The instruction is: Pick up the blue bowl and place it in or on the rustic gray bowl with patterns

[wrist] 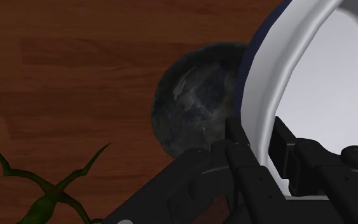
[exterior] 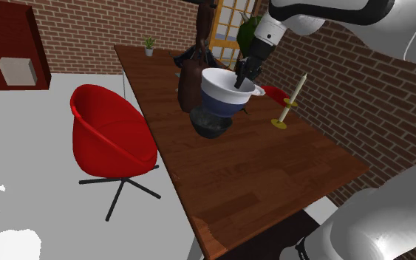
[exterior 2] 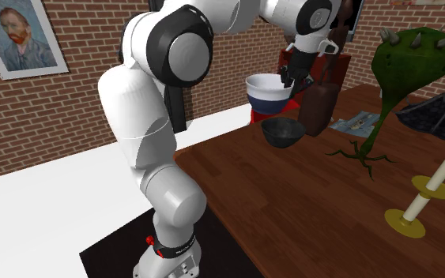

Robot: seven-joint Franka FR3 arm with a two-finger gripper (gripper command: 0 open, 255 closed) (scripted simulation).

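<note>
The blue bowl (exterior: 223, 94) has a white inside and a dark blue lower half; it hangs in the air, tilted a little. My gripper (exterior: 241, 74) is shut on its rim at the side nearer the brick wall, one finger inside and one outside. The same bowl (exterior 2: 269, 94) and gripper (exterior 2: 290, 77) show in the second exterior view. Just below it the dark gray mottled bowl (exterior: 210, 124) stands on the wooden table (exterior: 273, 170). In the wrist view the blue bowl's rim (wrist: 260, 95) sits between my fingers, with the gray bowl (wrist: 193, 102) beneath and partly covered.
A tall brown vase (exterior: 190, 85) stands right behind the two bowls. A candlestick (exterior: 289, 103) and a green spiky plant (exterior 2: 398, 71) stand on the table toward the brick wall. A red chair (exterior: 110, 133) sits on the floor beside the table.
</note>
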